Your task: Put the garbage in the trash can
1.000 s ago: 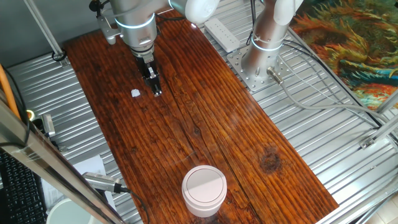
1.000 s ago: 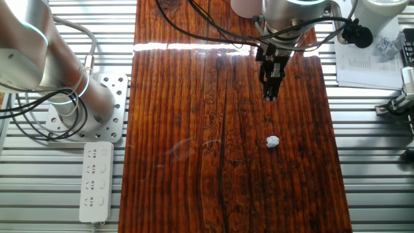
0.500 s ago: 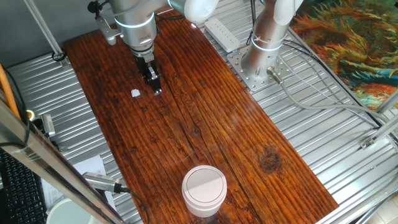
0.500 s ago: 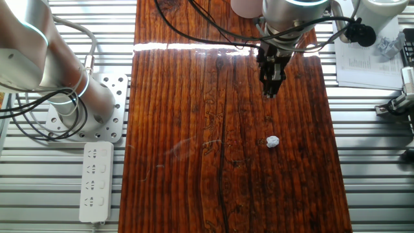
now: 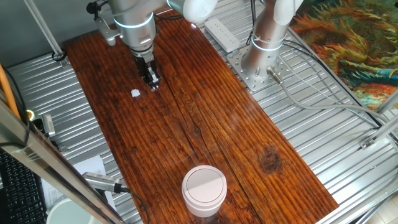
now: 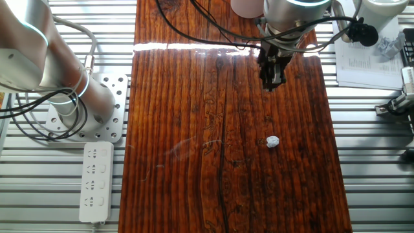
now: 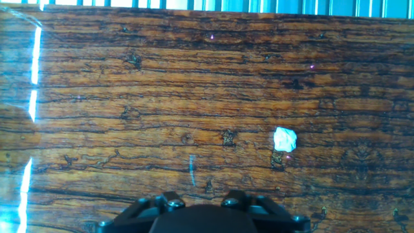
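Presently, nearest the lens in one fixed view: the small white cylindrical trash can with its flat, round, pale pinkish lid (image 5: pixel 204 190) stands upright at the near end of the dark red-brown grained wooden worktop (image 5: pixel 205 130), lid in place, well apart from everything else on the boards.

Mid-worktop: bare planks between can and scrap.

Far end: the tiny white crumpled paper scrap, the garbage (image 5: pixel 135 93), lies loose on the worktop, untouched. The other fixed view shows it alone on the boards (image 6: pixel 272 141); the hand view has it off to the right of centre (image 7: pixel 284 139), so the tool axis is not over it.

Just beside the scrap, to its right in the first fixed view, hangs the dark two-finger gripper (image 5: pixel 151 82) under the silver arm. It holds nothing. Jaws appear close together, narrow gap at most; exact opening cannot be told from these views. The tips are well clear of the wood.

Judgement: step in hand is the approach to the pick; nothing grasped, nothing deposited, so the task is at its start.

Next move calls for: shift sideways until the jaws straddle the scrap, open enough to admit it, descend to the wood, close. The scrap is small, so alignment must be tight; a miss could flick it away. The lidded can looks a later concern.
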